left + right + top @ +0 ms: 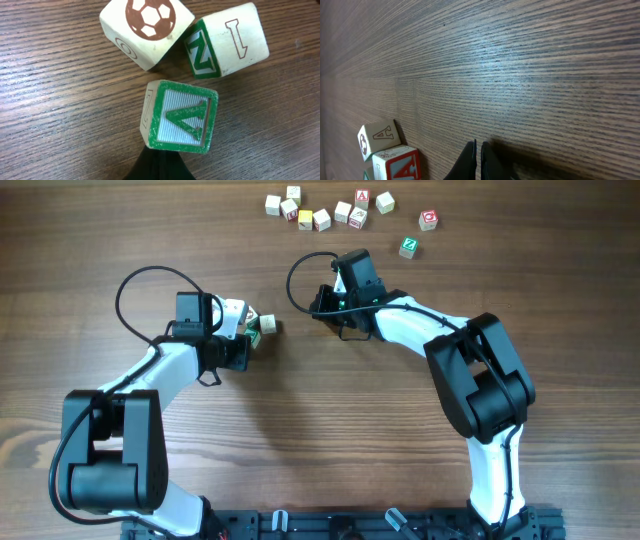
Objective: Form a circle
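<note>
The circle is a tight group of three pale letter cubes left of the table's middle. The left wrist view shows them close up: a cube with a brown football, a green N cube touching it, and a green-framed cube just in front. My left gripper is shut with nothing in it, and its tips rest against the near edge of the green-framed cube. From overhead, the left gripper sits just left of the group. My right gripper is shut and empty, low over bare wood right of the group, also seen overhead.
Several loose letter cubes lie scattered along the far edge, with a red one and a green one further right. Two cubes of the tight group, a pale A cube and a red A cube, appear at the lower left of the right wrist view.
</note>
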`<state>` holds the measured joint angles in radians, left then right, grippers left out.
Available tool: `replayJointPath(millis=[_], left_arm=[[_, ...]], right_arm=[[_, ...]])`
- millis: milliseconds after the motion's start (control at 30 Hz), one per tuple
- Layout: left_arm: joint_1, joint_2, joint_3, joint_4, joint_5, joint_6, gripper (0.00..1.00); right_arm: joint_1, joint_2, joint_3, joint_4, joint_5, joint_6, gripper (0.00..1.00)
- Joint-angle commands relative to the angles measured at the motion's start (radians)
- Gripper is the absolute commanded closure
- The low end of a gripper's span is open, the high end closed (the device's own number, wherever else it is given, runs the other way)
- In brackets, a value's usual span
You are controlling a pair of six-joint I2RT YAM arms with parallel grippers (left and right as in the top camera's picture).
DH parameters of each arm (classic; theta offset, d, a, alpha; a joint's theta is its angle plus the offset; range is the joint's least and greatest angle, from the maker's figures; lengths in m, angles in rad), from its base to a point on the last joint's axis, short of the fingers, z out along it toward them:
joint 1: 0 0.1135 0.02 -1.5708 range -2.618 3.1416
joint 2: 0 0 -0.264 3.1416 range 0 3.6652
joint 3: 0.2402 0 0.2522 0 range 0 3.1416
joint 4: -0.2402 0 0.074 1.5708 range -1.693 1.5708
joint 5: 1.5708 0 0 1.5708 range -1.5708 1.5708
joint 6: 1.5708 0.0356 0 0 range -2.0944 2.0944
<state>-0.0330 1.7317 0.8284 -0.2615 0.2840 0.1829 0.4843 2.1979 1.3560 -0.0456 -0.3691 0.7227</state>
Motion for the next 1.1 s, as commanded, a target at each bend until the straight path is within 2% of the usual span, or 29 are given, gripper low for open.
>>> replayJointPath(millis=[0, 833, 1000, 1067], left_arm=[[-0.005, 0.015, -0.011, 0.005, 0.023, 0.019, 0.96], [-0.004, 0.015, -0.01, -0.004, 0.037, 0.019, 0.96], [-0.004, 0.015, -0.01, -0.008, 0.01, 0.019, 0.96], [-0.004, 0.015, -0.01, -0.007, 0.01, 0.019, 0.96]], right_arm=[[-0.001, 0.014, 0.003, 0.0, 0.011, 0.014, 0.94], [-0.001, 0.014, 0.003, -0.001, 0.005, 0.013, 0.94], [0.003, 0.014, 0.003, -0.001, -0.161, -0.028, 0.95], [0.012, 0.014, 0.003, 0.001, -0.164, -0.038, 0.95]])
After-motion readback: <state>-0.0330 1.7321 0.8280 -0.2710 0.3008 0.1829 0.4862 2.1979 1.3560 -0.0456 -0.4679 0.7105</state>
